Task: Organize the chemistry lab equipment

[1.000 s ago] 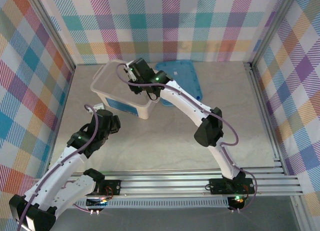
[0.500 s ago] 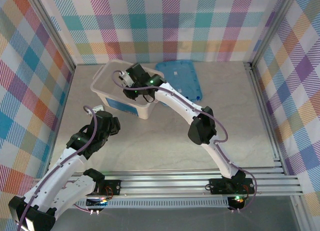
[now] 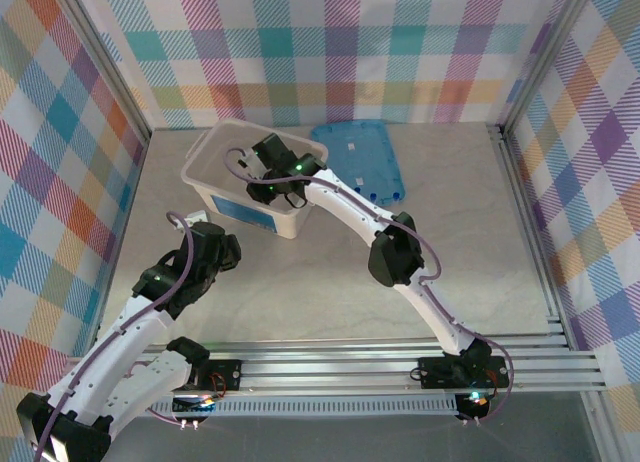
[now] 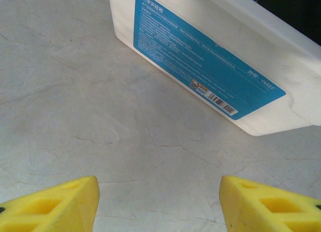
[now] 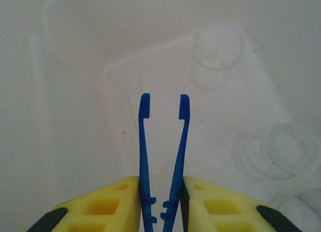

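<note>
The right gripper (image 5: 160, 204), clamping the tweezers (image 5: 145, 105), now hangs nearer the tub's (image 3: 290, 220) middle (release looks close); the left gripper (image 4: 159, 204) gapes, empty.

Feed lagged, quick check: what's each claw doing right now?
Left claw: open, empty.
Right claw: closed on the blue tweezers.

The left arm (image 3: 120, 332) and right arm (image 3: 345, 204) share white shells and black joint housings, each trailing a purple cable (image 3: 176, 218). Gripper fingers (image 5: 100, 208) are yellow blocks with hollow cut-outs.
</note>
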Robot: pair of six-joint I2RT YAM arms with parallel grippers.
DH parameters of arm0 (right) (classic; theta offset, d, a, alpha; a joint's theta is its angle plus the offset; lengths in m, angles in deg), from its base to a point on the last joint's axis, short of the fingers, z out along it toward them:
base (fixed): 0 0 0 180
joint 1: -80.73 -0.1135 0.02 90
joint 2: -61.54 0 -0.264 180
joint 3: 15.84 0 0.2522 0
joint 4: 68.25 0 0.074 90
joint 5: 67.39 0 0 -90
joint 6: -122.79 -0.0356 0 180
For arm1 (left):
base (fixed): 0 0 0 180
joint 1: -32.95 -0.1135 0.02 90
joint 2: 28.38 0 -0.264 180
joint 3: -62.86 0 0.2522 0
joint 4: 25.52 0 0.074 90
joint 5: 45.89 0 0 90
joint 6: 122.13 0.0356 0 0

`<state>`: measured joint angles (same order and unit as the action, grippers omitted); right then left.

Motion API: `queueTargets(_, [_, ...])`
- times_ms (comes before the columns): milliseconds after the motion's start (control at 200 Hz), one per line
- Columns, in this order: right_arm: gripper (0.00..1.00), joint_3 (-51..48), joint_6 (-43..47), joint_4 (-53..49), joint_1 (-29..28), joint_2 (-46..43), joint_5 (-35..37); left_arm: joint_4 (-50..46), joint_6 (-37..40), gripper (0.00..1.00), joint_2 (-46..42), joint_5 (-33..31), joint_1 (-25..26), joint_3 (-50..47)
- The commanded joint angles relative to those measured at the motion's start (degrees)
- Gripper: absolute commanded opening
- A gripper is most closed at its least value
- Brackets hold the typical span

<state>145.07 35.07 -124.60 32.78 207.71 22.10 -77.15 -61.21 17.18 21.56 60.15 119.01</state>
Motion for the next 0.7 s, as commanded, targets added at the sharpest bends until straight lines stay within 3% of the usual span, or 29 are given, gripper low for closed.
queueTargets(0, [0.28, 1.38, 1.19, -0.68, 0.13, 1.78, -0.25, -1.29, -0.87, 0.64, 0.15, 0.66, 0.26, -0.32])
queueTargets(210, [0.31, 1.37, 1.43, -1.17, 0.13, 1.71, 0.02, -1.29, -0.95, 0.64, -0.28, 0.40, 0.30, -0.46])
queueTargets(355, [0.41, 1.31, 1.58, -1.18, 0.13, 1.01, 0.24, -0.83, -0.94, 0.64, 0.31, 0.92, 0.30, -0.29])
queueTargets(690, [0.51, 1.49, 2.70, -1.69, 0.13, -2.73, 1.29, -0.28, -0.97, 0.64, 1.25, 1.33, 0.37, 0.23])
